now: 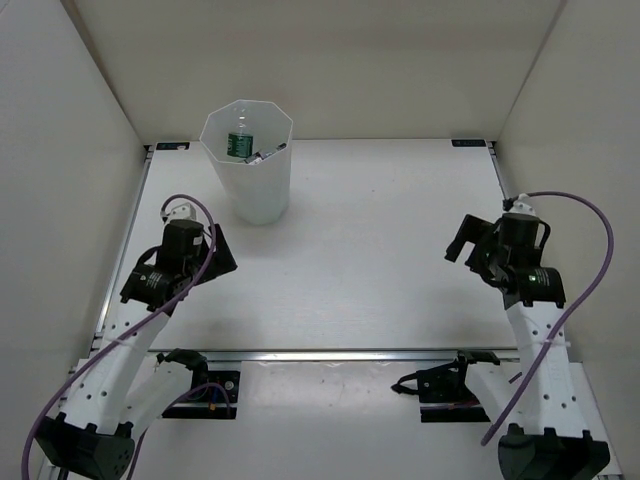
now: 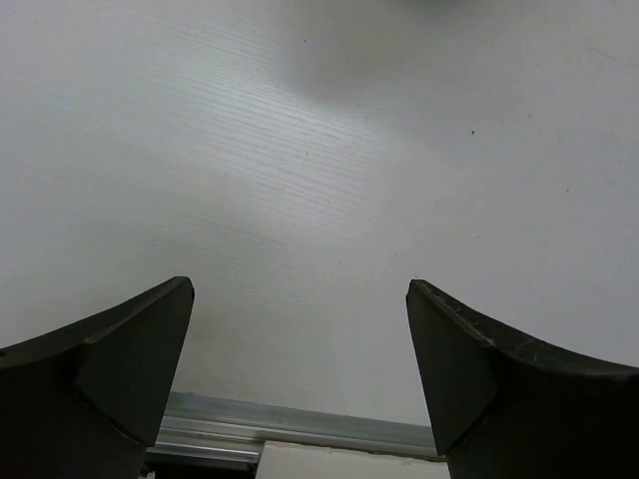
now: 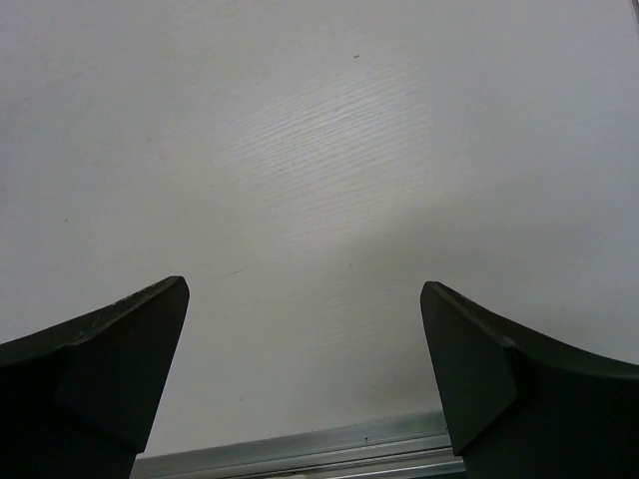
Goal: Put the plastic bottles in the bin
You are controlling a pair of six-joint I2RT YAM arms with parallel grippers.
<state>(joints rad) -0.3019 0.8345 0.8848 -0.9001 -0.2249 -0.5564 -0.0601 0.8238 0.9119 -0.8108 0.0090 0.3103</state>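
White translucent bin point(image 1: 258, 192) stood left of centre in the top view, the plastic bottles point(image 1: 240, 146) inside it. They looked light, slick and crushable, best taken mid-body. Left wrist view showed the left gripper point(image 2: 300, 294) spread wide over the table point(image 2: 329, 150), holding nothing. Right wrist view showed the right gripper point(image 3: 305, 289) likewise.

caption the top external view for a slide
Plastic bottles in the bin; left fingers and right fingers open, holding nothing.

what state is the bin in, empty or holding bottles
Holding bottles: inside the bin are a green-labelled bottle and at least one more.
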